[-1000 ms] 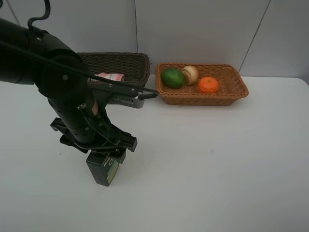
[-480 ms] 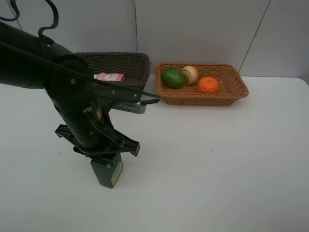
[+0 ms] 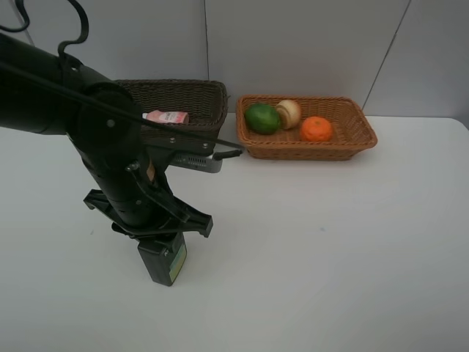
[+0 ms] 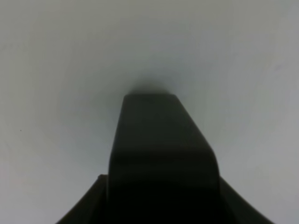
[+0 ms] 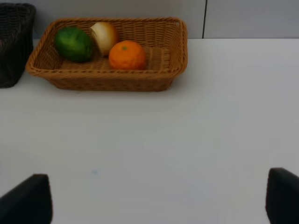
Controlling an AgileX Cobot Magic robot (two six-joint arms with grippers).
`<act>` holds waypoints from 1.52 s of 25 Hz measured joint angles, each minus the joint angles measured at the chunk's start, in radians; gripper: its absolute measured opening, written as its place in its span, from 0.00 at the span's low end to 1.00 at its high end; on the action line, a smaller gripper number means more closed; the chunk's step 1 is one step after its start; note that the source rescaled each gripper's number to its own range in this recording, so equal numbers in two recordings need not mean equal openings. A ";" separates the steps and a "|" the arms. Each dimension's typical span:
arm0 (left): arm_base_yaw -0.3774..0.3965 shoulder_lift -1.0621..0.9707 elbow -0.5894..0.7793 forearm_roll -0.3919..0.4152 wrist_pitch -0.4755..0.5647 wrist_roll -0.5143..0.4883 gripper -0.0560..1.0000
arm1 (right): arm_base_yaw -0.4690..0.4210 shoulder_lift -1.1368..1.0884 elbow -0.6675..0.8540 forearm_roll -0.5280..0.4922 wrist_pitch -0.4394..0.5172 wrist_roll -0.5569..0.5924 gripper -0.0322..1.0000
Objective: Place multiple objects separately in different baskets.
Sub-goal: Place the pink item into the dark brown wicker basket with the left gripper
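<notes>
A dark green box [image 3: 165,259] with a yellow-green label lies on the white table at the front left. My left gripper [image 3: 158,236] is down over it, shut on it; in the left wrist view the box [image 4: 161,149] fills the middle as a dark block. The light tan basket [image 3: 355,136] holds a green fruit [image 3: 262,118], a pale round fruit [image 3: 289,112] and an orange [image 3: 316,129]. A pink bottle [image 3: 167,116] lies in the dark brown basket [image 3: 192,94]. My right gripper [image 5: 159,200] is open and empty, facing the tan basket [image 5: 107,84].
The two baskets stand side by side against the back wall, the dark one [image 5: 14,46] to the left of the tan one. The left arm's black bulk hides part of the dark basket and the table behind the box.
The left arm shifted slightly right and its jaws closed on the dark green box, which turned a little. Over the last half second only the left jaws moved, to finish closing.
</notes>
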 joint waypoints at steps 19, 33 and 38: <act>0.156 -0.113 -0.189 0.117 0.156 0.012 0.19 | 0.000 0.000 0.000 0.000 0.000 0.000 0.98; 0.413 -0.104 -0.323 0.225 -0.193 0.017 0.19 | 0.000 0.000 0.000 0.000 0.000 0.000 0.98; 0.428 -0.013 -0.325 0.227 -0.481 0.027 0.19 | 0.000 0.000 0.000 0.000 0.000 0.000 0.98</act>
